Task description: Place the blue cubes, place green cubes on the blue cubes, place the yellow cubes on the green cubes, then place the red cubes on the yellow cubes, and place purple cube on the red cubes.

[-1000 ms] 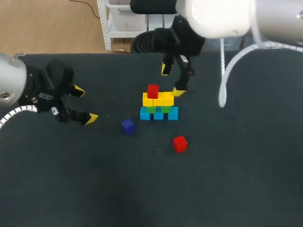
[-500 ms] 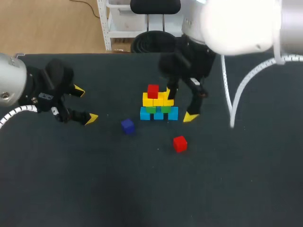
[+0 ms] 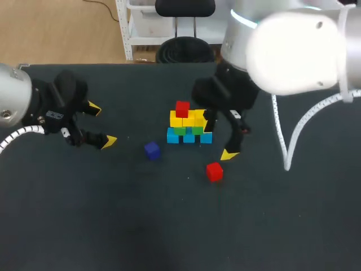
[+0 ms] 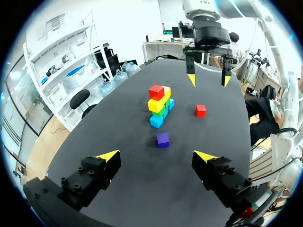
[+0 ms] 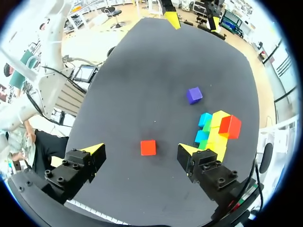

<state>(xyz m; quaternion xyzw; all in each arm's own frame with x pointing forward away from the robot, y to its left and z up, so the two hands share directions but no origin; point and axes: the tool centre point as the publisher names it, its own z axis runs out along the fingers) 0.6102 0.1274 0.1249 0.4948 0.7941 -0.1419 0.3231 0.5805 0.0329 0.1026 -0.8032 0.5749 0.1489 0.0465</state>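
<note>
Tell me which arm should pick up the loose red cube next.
Right. The right gripper, open, hangs close by the loose red cube; the left gripper sits far off, beyond the purple cube.

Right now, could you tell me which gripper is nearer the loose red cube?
Right. The right gripper hovers open close over the loose red cube; the left gripper is far off, past the purple cube.

The surface [image 3: 169, 226] is a dark, almost black, matte top with an even, cloth-like look. In the head view its far edge runs straight across, and on the other sides it reaches out of view. A tiny pale speck [image 3: 189, 178] lies near its middle. Both wrist views show the same plain dark top [image 4: 142, 156] [image 5: 142, 71], with a soft greyish sheen in places.
</note>
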